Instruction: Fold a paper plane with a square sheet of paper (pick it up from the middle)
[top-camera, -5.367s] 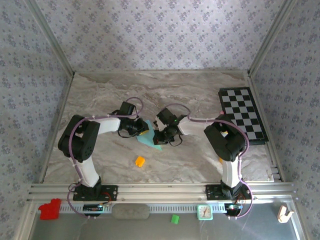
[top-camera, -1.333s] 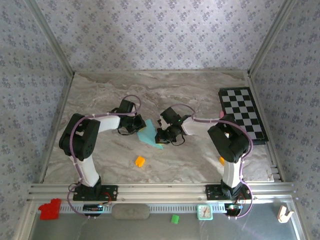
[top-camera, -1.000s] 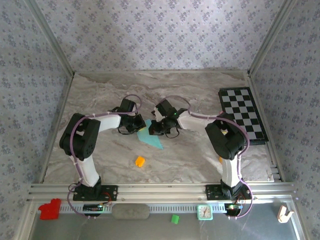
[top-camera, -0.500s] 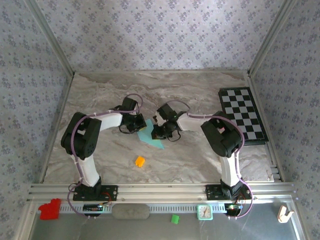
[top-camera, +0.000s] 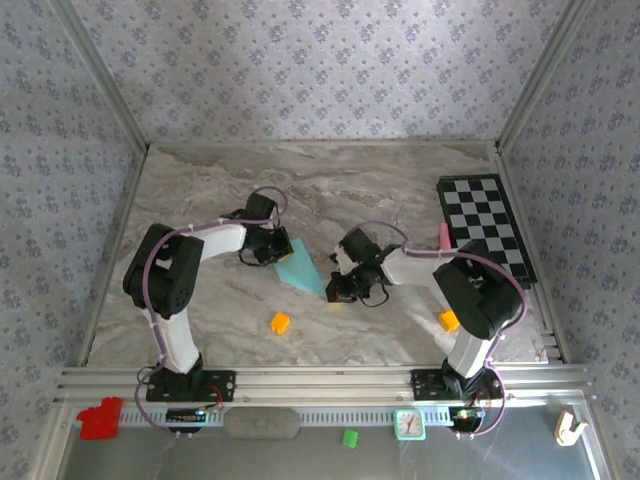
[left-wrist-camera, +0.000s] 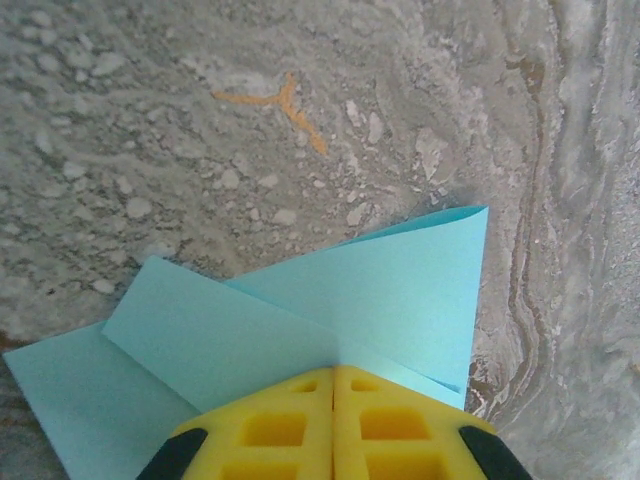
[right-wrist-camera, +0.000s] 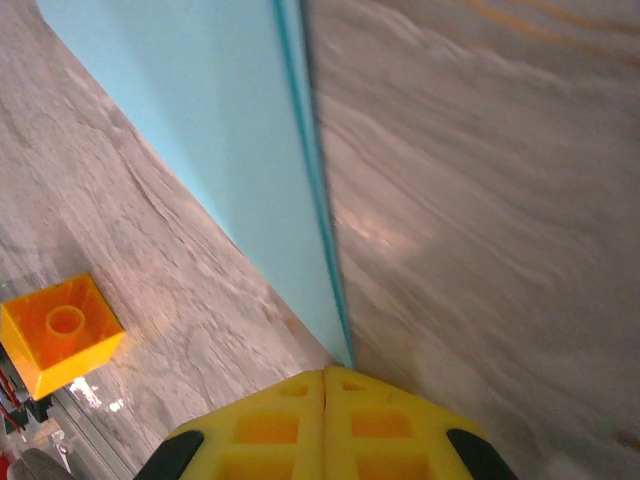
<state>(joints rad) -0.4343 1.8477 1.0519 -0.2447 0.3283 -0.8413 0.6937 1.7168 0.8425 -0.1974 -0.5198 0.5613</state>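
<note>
The teal-blue paper (top-camera: 298, 268) lies folded on the marble table as a long triangle, its point towards the lower right. My left gripper (top-camera: 278, 247) is shut, its yellow fingertips resting on the paper's upper left end. In the left wrist view the paper (left-wrist-camera: 400, 290) shows two overlapping flaps that meet at the left gripper (left-wrist-camera: 334, 372). My right gripper (top-camera: 336, 292) is shut at the paper's pointed tip. In the blurred right wrist view, the folded edge of the paper (right-wrist-camera: 230, 150) runs down to the right gripper (right-wrist-camera: 326, 375).
One orange cube (top-camera: 280, 322) sits in front of the paper and appears in the right wrist view as the orange cube (right-wrist-camera: 58, 330). Another orange cube (top-camera: 449, 320) lies by the right arm. The checkered board (top-camera: 485, 228) lies at the far right.
My right gripper has slid from the middle of the paper down to its lower right tip. The paper has kept about the same shape and length. The left gripper has stayed on the upper end.
</note>
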